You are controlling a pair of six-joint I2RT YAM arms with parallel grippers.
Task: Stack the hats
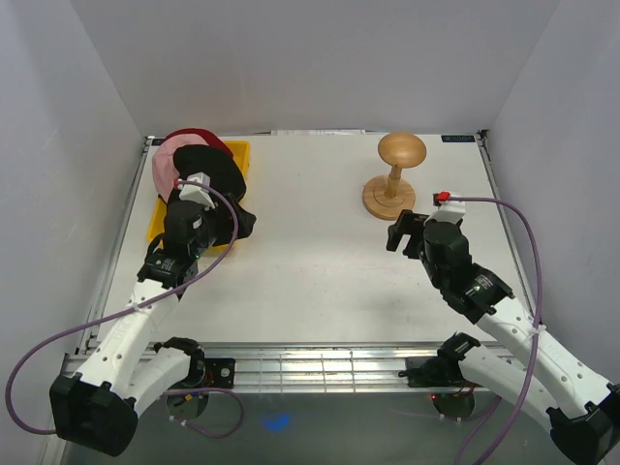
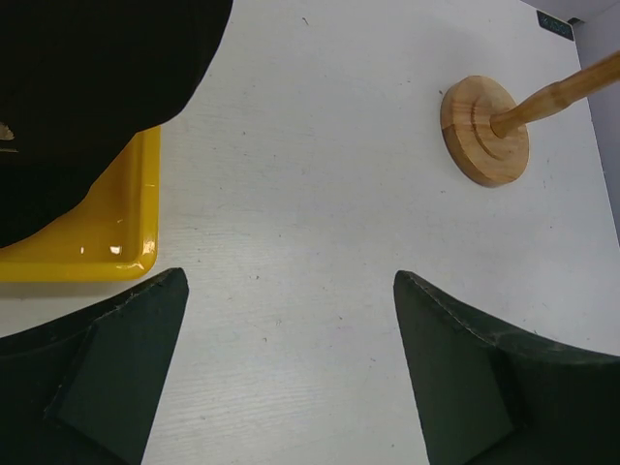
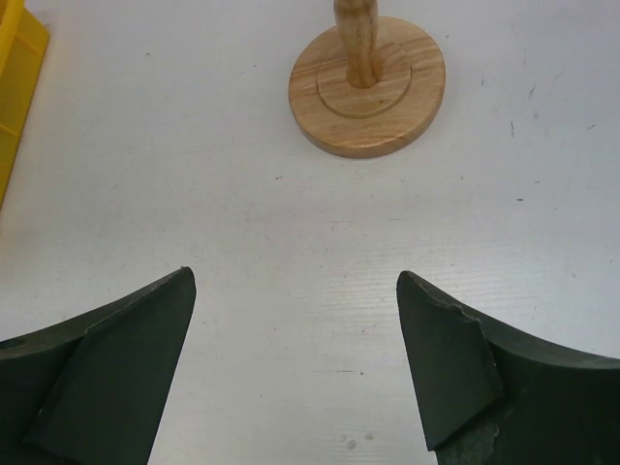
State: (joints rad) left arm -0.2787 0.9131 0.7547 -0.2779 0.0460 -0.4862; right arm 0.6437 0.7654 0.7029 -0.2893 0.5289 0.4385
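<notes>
- Three fabric baseball caps with curved brims lie bunched together at the upper left of the top view, on a shallow yellow plastic tray [image 1: 239, 152] in the far left corner of the white bench [image 1: 320, 257].
- The pale pink cap [image 1: 165, 163] is furthest left, and the dark red cap [image 1: 197, 135] shows behind it at the back of the pile.
- The black cap [image 1: 221, 172] lies in front and to the right, overlapping the other two.
- The left end effector [image 2: 291, 279] is spread wide with nothing between its fingers, over bare bench just beside the tray's near corner.
- In the left wrist view the black cap fills the upper left and overhangs the tray's rim.
- The right end effector [image 3: 295, 274] is also spread wide and holds nothing.
- It points at the round base of the mushroom-shaped wooden stand [image 1: 397, 176], with bare bench between them.
- That stand is upright at the upper right of the top view, well apart from the caps.
</notes>
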